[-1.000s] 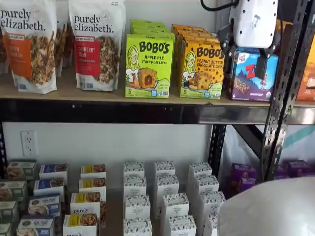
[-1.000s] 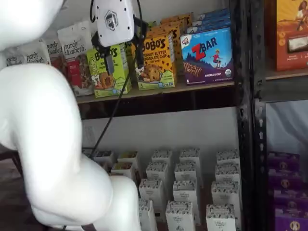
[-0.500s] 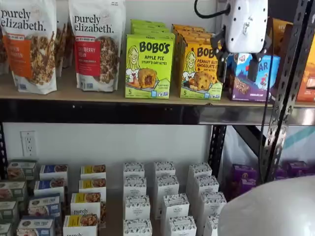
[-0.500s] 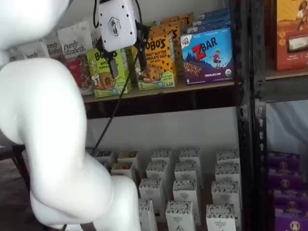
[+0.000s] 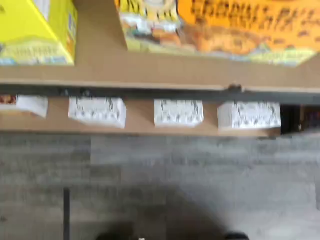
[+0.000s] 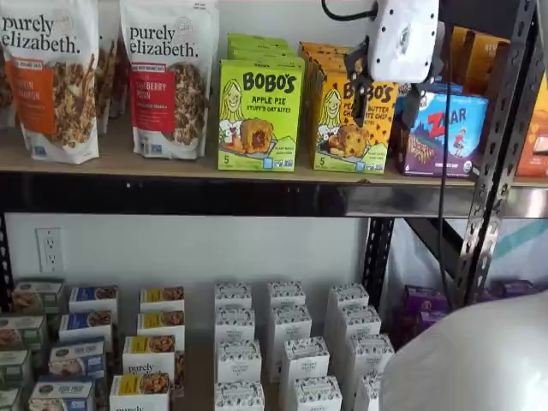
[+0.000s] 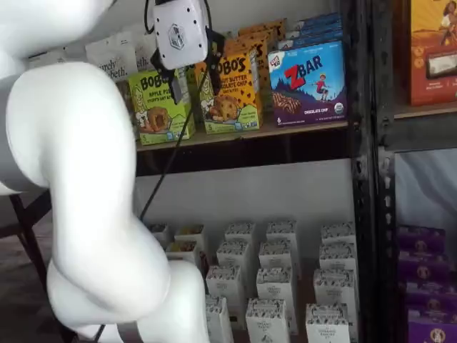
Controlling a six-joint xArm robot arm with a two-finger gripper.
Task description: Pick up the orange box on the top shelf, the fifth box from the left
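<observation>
Before the orange box (image 6: pixel 351 116), hand (image 6: pixel 384 104) open, empty.

A yellow-orange cardboard carton (image 6: pixel 349 120) printed with black lettering, a cartoon woman and a brown oat-bite picture stands at upper centre in both shelf views, beside a lime-green carton (image 6: pixel 259 114) with a similar cartoon figure. A blue-purple carton (image 7: pixel 307 83) bearing red letters sits at upper right of a shelf view. The light wood shelf board (image 6: pixel 171 163) carries a black metal rail. Small white patterned cartons (image 6: pixel 287 342) fill the lower centre.
</observation>
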